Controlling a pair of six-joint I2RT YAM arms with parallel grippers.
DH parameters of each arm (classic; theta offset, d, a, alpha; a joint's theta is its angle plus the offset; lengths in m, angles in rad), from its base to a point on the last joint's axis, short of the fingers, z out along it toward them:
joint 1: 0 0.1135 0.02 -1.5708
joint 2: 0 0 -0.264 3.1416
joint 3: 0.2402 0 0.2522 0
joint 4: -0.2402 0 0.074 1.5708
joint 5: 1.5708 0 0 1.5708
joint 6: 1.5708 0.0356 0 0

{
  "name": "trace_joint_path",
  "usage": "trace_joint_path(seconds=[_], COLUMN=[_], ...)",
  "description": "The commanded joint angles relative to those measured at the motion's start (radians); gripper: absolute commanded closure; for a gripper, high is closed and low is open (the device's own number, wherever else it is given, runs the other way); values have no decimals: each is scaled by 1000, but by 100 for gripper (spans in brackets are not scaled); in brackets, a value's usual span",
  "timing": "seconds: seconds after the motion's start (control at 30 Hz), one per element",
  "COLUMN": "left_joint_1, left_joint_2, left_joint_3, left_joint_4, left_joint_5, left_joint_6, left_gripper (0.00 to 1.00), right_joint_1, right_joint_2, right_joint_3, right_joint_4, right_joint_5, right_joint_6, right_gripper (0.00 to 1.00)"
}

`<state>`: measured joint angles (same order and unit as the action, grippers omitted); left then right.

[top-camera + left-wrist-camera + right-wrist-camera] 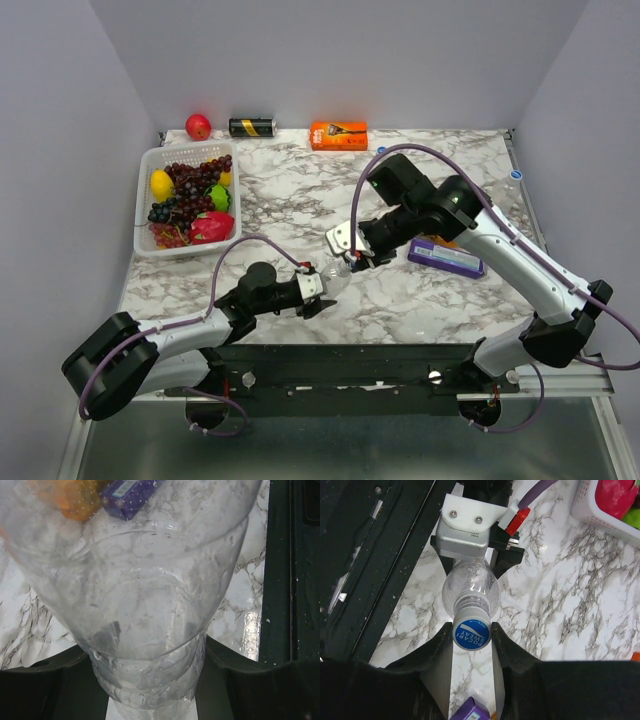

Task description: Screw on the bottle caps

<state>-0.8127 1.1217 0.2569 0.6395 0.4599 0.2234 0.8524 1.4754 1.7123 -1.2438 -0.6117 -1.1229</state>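
My left gripper (318, 290) is shut on the base of a clear bottle (335, 278) and holds it roughly upright, low over the table front. The bottle fills the left wrist view (145, 605) between the black fingers (45, 680). My right gripper (352, 258) is shut on a blue cap (471, 635) with white print, which sits on the bottle's neck (470, 589). In the right wrist view the cap lies between both fingertips (445, 640). Another clear bottle with a blue cap is visible at the right edge of the table, and another blue cap near the back.
A purple box (446, 258) lies under my right arm, with something orange beside it. A white basket (148, 165) of fruit stands at the left. A red apple (198, 126), a black-and-gold can (252, 127) and an orange box (338, 134) line the back edge.
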Motion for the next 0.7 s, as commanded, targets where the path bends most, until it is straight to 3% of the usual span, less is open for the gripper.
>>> trace_joint_path(seconds=[0.0,0.4,0.67], left_joint_1=[-6,1,-2], left_joint_2=[-5,-25,-11], left_joint_3=[35,-4,19], left_joint_4=[107,198,313], left_joint_5=[31,-61,-164], left_joint_6=[-2,-41,-125], left_gripper=[100,100,100], right_joint_1=[17,19,17], right_joint_2=[42,31,115], right_joint_3=[10,-36,23], right_joint_4=[14,-62,-11], right_joint_5=[1,40,61], right_joint_6=[-7,-52,221], right_gripper=[76,77,77])
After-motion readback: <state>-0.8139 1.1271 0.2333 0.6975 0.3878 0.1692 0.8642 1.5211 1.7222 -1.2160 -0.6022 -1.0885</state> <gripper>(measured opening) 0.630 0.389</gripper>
